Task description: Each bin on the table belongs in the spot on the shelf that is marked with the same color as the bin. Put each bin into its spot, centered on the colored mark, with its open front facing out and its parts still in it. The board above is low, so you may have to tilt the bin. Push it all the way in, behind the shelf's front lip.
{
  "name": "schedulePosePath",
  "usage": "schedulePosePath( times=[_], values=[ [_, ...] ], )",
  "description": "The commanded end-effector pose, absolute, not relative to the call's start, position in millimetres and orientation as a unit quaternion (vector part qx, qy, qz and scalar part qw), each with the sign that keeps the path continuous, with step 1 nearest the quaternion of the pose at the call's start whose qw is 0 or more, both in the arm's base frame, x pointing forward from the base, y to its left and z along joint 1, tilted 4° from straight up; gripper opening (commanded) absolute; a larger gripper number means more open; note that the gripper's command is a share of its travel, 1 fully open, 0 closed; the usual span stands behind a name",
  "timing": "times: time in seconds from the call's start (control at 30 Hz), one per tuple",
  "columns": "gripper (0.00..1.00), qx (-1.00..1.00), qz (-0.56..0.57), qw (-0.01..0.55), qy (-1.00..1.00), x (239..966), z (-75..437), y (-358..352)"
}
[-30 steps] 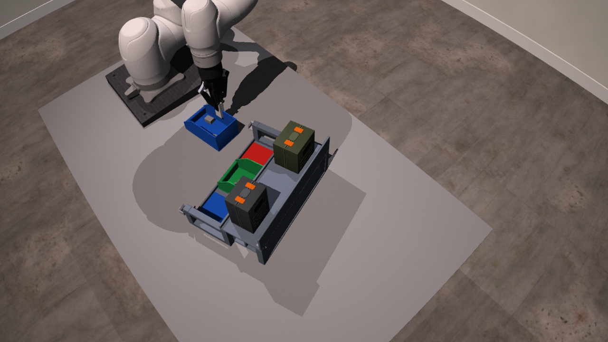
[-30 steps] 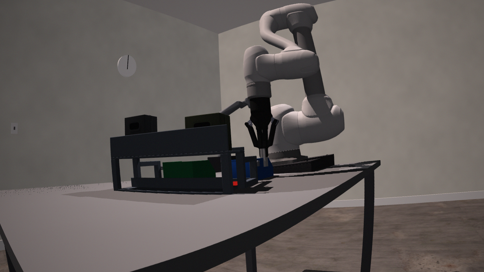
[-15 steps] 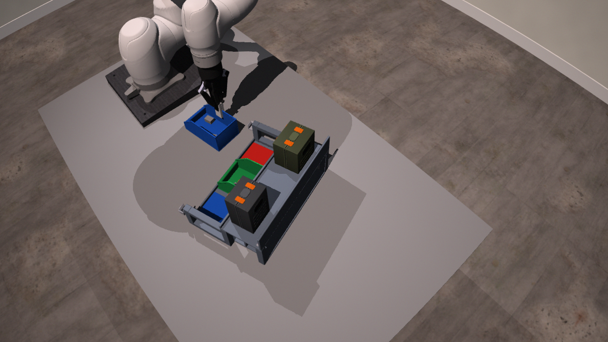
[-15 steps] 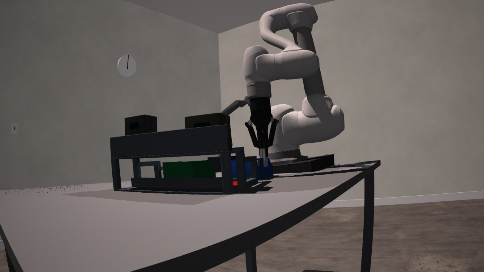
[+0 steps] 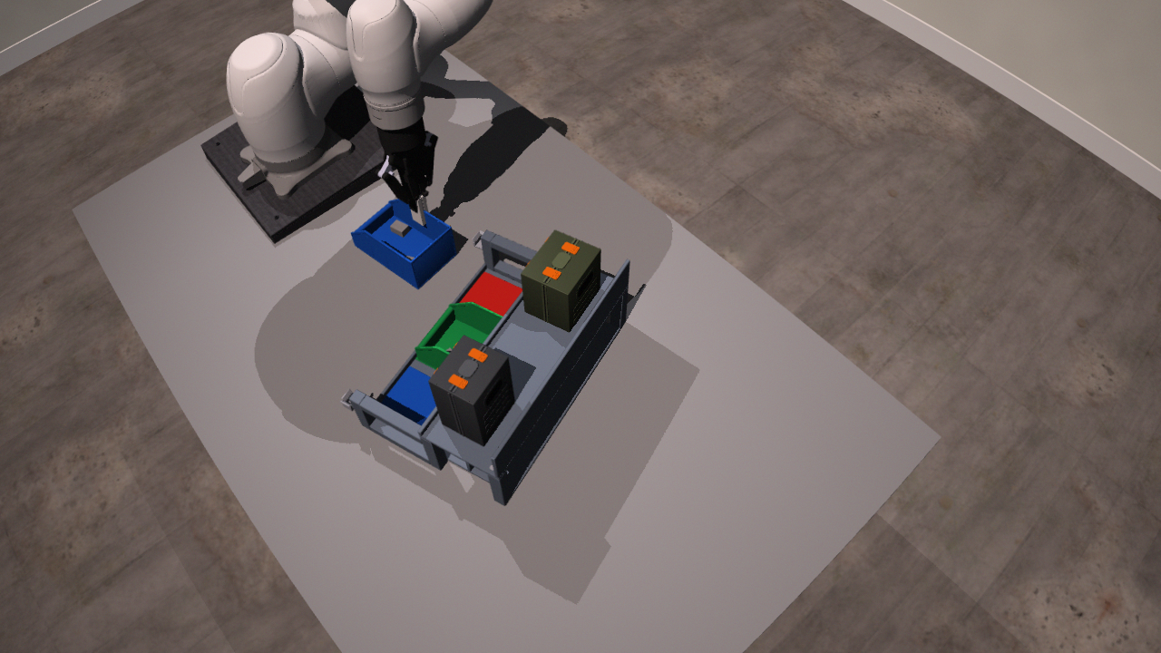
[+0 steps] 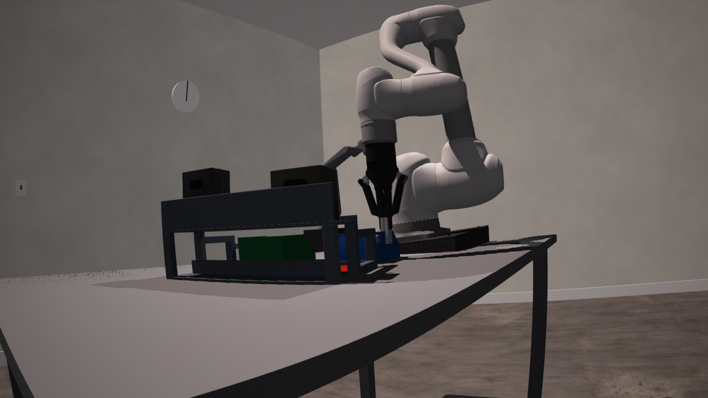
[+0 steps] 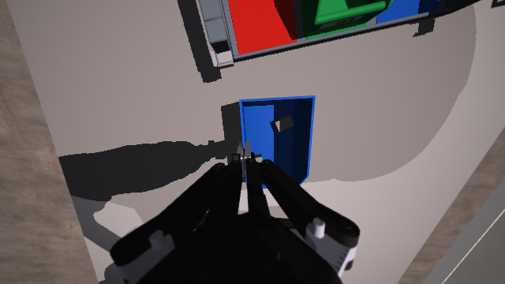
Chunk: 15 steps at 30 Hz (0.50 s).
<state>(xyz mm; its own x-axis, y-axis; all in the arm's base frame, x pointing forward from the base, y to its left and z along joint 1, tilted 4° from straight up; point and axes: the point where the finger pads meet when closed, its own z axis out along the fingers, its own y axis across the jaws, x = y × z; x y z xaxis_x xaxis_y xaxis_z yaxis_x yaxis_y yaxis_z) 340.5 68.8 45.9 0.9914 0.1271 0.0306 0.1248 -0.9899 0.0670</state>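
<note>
- So the gripper [image 5: 421,210] [image 6: 386,232] [image 7: 245,149] points down at the blue bin [image 5: 389,256] [image 6: 391,252] [image 7: 258,130], with its fingers pinching one thin side wall, one finger inside and the other outside.
- That blue bin sits on the table [image 5: 730,487] [image 6: 247,321] [image 7: 118,79], between the arm's black base plate [image 5: 279,231] [image 6: 475,235] and the shelf [image 5: 560,389] [image 6: 247,205], so it's off its spot. Can't tell if it's touching the tabletop all over.
- There's a small gray block [image 5: 399,228] [image 7: 283,123] lying inside it. Something else small is in there near the fingers, too hidden to name.
- The green bin [image 5: 433,355] [image 6: 277,247] [image 7: 351,12] is on the shelf, between the red mark [image 5: 489,294] [image 6: 344,268] [image 7: 262,28] and the blue mark [image 5: 412,395] [image 7: 398,12], open front facing out. A strip of green mark [image 7: 338,31] peeks out in front of it. I can't tell if it's dead center.
- The red mark is bare where it shows, and the blue one is too, though a case blocks part of it from the top.
- Up on the higher board, two cases stand apart: an olive case [image 5: 551,292] [image 6: 302,175] toward the red end and a dark gray case [image 5: 464,402] [image 6: 205,183] toward the blue end, both with orange latches.
</note>
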Motion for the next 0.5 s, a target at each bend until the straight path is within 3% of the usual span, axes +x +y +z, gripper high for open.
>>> schedulePosePath(
  times=[0.0, 0.47],
  values=[
    [0.1, 0.997, 0.017, 0.032, 0.063, 340.4, 46.2, 68.8],
    [0.1, 0.997, 0.017, 0.032, 0.063, 340.1, 53.8, 69.3]
  ],
)
